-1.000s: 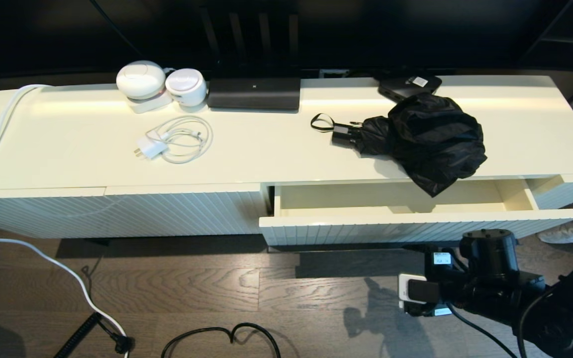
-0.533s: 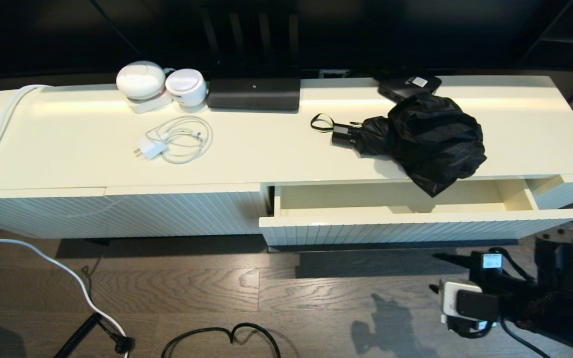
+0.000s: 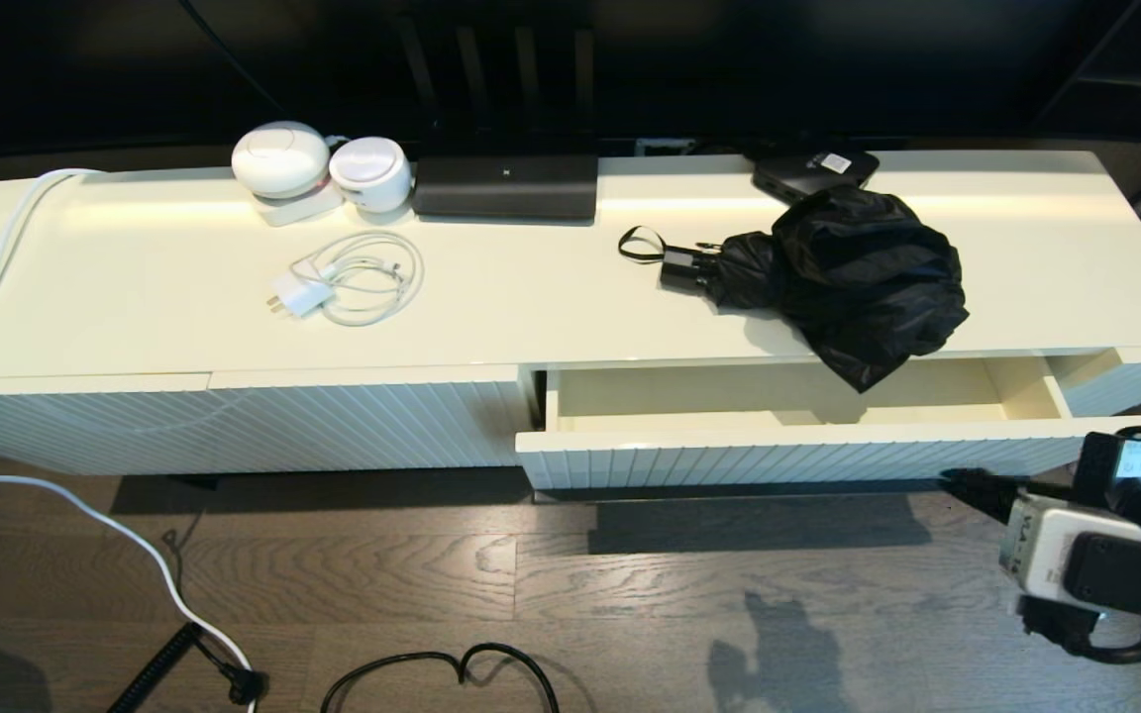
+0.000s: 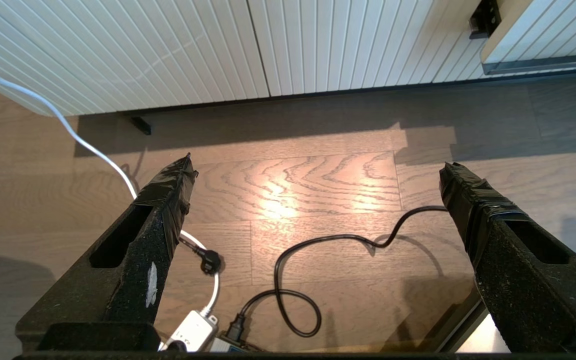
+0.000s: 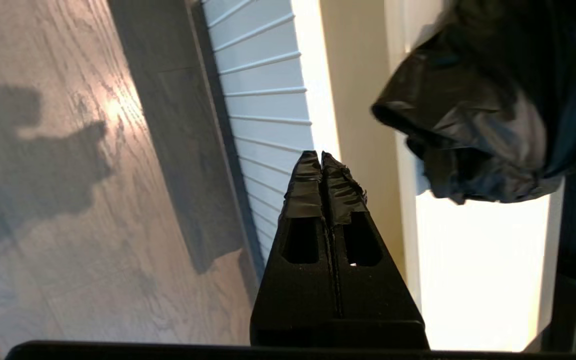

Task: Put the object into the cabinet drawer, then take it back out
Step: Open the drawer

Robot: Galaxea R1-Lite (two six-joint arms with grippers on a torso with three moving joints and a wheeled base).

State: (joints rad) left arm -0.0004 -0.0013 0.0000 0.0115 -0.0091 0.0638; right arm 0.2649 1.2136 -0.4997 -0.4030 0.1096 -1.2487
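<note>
Rising toward the right edge of the head view since a second ago, the right tool (image 5: 322,159) is hanging over the floor with its fingers pressed together, gripping nothing. The left tool (image 4: 315,167) is sitting spread wide above the floorboards. Beyond, the drawer (image 3: 828,448) is standing open, and the umbrella (image 3: 853,277) is lying unmoved on the bench (image 3: 184,287), its fabric drooping over the drawer.

— What sort of place is this?

— A home living room. A long, low, glossy cream media cabinet (image 3: 234,297) with ribbed fronts stands on a wood-plank floor (image 3: 432,584).

— What else shows it?

— Household bits on top: two round white gadgets (image 3: 323,170), a coiled white charger cable (image 3: 348,279), a long black device (image 3: 506,185) (likely a speaker). Loose power cords (image 4: 288,280) trail over the floor.
</note>
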